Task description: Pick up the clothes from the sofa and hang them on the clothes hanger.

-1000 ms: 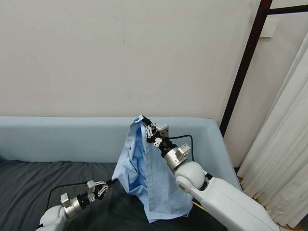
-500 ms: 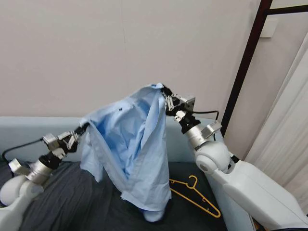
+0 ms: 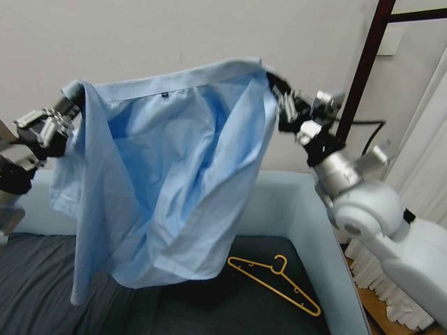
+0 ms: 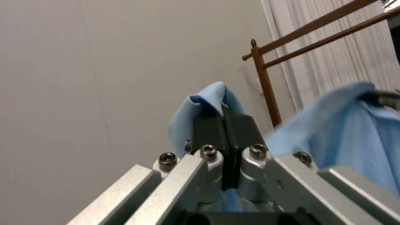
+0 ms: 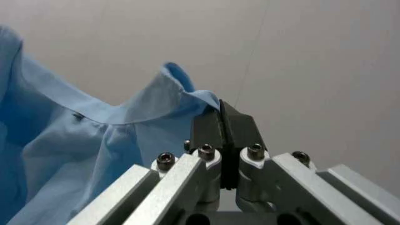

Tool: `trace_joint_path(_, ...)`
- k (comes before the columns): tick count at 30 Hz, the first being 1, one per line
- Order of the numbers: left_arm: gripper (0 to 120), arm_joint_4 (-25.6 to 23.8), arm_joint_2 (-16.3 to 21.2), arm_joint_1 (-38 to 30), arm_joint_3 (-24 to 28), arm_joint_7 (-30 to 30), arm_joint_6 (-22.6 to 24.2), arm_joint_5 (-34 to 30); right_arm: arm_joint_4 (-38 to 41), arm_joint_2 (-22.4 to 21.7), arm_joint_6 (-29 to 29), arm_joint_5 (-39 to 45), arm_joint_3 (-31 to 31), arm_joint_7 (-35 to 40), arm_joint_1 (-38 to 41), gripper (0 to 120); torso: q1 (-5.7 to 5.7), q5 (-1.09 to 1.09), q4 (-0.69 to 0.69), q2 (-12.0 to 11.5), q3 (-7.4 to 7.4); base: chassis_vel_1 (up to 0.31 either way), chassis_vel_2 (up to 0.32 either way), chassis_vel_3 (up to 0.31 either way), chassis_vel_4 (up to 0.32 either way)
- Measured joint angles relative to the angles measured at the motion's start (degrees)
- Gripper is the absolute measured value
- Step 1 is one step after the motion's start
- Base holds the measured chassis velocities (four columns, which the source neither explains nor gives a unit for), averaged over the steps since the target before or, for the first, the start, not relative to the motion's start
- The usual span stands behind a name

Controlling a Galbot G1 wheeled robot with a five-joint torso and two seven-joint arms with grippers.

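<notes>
Blue shirt [image 3: 174, 174] spread aloft | left jaws pinch one top corner | right jaws pinch other

Held both arms raised and spread wide, each gripper clamped.

Posed the left gripper [image 3: 68, 112] high at the left edge of the head view, wrist angled inward, with its fingers [image 4: 209, 129] pressed flat together on a fold of the blue shirt [image 3: 174, 174]. Held the right arm up from the lower right, with the round grey joint bent and the forearm slanting up and leftward to the right gripper [image 3: 277, 89]. Pinched those fingers [image 5: 206, 124] tight on the collar edge.
</notes>
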Motion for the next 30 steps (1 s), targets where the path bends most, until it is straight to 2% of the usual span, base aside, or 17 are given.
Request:
trace_joint_path(2,0,-0.41,-0.2,0.24,0.28,0.27,0.22,0.16,2.91,-0.82,-0.52,-1.73,3.77,-1.21,-9.57,0,0.01,0.12,-0.02,-0.02,0.02,0.0,0.0,0.0,0.0)
trace_joint_path(3,0,-0.73,0.12,0.22,0.5,0.4,0.23,0.16,4.42,-1.3,-0.59,-1.87,5.69,-1.63,-13.15,0,0.0,0.08,0.0,-0.01,0.01,0.0,0.0,0.0,0.0)
trace_joint_path(4,0,-0.73,0.12,0.22,0.5,0.4,0.23,0.16,4.42,-1.3,-0.59,-1.87,5.69,-1.63,-13.15,0,0.0,0.08,0.0,-0.01,0.01,0.0,0.0,0.0,0.0)
trace_joint_path(6,0,-1.41,0.87,-0.13,0.97,0.57,0.35,0.01,7.15,-2.82,-0.58,-1.99,10.39,-3.25,-19.6,0,0.0,0.02,0.04,-0.01,0.01,0.0,0.0,0.0,0.0)
trace_joint_path(8,0,-3.13,1.39,0.09,0.52,0.71,0.44,-1.07,9.65,-4.93,-0.51,-2.09,13.83,-4.62,-24.14,0,0.0,0.04,0.03,-0.01,0.0,0.0,0.0,0.0,0.0)
trace_joint_path(14,0,-8.13,1.8,1.31,-2.96,0.6,0.43,-5.28,13.77,-8.52,-0.26,-1.4,18.58,-4.72,-29.82,0,0.0,0.06,0.05,-0.01,0.01,0.0,0.0,0.0,0.0)
trace_joint_path(18,0,-14.73,1.83,3.02,-8.88,-0.61,0.01,-9.96,17.87,-12.06,0.03,3.39,27.66,-0.97,-36.39,0,0.0,0.03,0.03,0.0,0.0,0.0,0.0,0.0,0.0)
trace_joint_path(20,0,-15.99,1.86,3.26,-10.31,-1.11,-0.31,-11.05,18.03,-12.88,-0.14,5.22,29.4,0.56,-36.86,0,0.0,0.06,0.03,0.0,0.0,0.0,0.0,0.0,0.0)
trace_joint_path(23,0,-18.99,2.27,3.78,-15.2,-2.27,-0.63,-15.08,18.1,-15.45,-0.82,11.2,37.54,3.68,-37.38,0,0.0,0.04,0.06,-0.01,0.0,0.0,0.0,0.0,0.0)
trace_joint_path(24,0,-19.61,2.45,3.8,-16.55,-2.46,-0.58,-16.22,18.11,-16.23,-1.18,12.0,41.18,3.83,-37.58,0,0.0,0.05,0.06,-0.01,0.0,0.0,0.0,0.0,0.0)
trace_joint_path(26,0,-19.84,2.55,3.8,-17.19,-2.5,-0.48,-16.72,18.12,-16.55,-1.62,12.32,43.11,3.93,-37.72,0,0.0,0.05,0.05,-0.01,0.01,0.0,0.0,0.0,0.0)
trace_joint_path(27,0,-20.0,2.65,3.76,-17.94,-2.52,-0.15,-17.08,18.11,-17.13,-3.25,13.12,46.94,4.43,-37.88,0,0.0,0.04,0.05,0.0,0.0,0.0,0.0,0.0,0.0)
trace_joint_path(30,0,-19.43,2.32,4.0,-16.97,-2.39,0.25,-15.3,18.05,-17.24,-5.73,13.24,46.76,5.91,-37.86,0,0.0,0.05,0.03,0.0,0.0,0.0,0.0,0.0,0.0)
